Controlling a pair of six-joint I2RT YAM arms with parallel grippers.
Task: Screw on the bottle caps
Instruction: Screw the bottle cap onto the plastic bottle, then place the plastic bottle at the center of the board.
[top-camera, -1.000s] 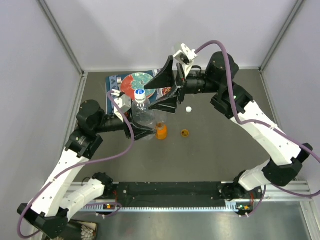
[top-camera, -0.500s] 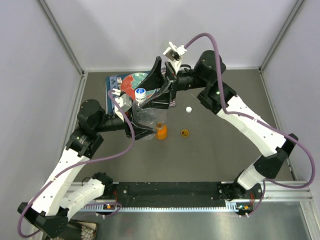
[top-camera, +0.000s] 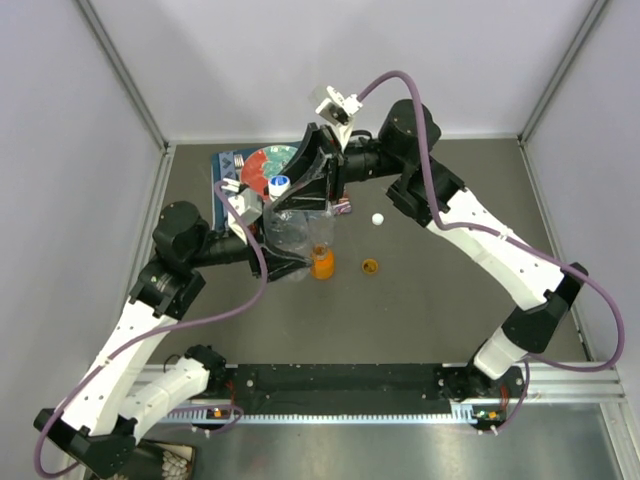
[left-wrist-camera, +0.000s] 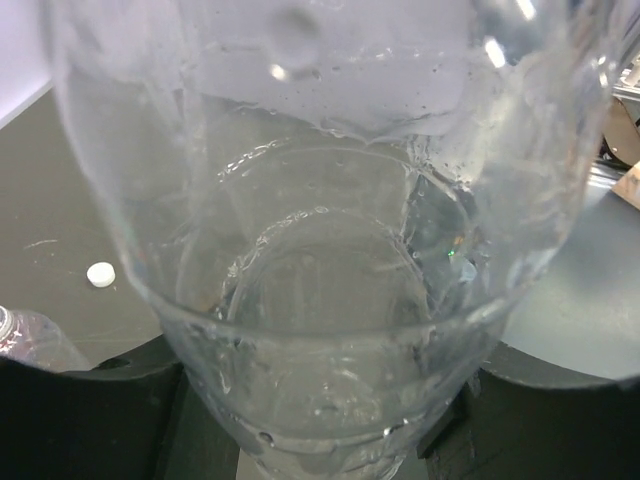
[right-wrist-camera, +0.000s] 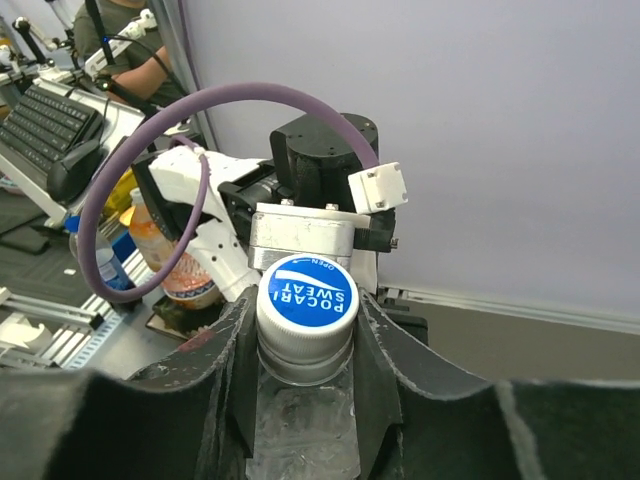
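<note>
Right end effector (right-wrist-camera: 306, 345), previously open, now pinches the cap (right-wrist-camera: 307, 295). Left end effector (top-camera: 275, 262) grips the bottle (top-camera: 292, 232); tightening may begin.

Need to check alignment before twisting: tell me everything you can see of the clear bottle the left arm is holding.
The clear bottle is thin, crinkled see-through plastic, apparently empty, standing roughly upright. The left tool grips its lower body; a white cap with a blue printed top sits on its neck, pinched on both sides by the right tool.
</note>
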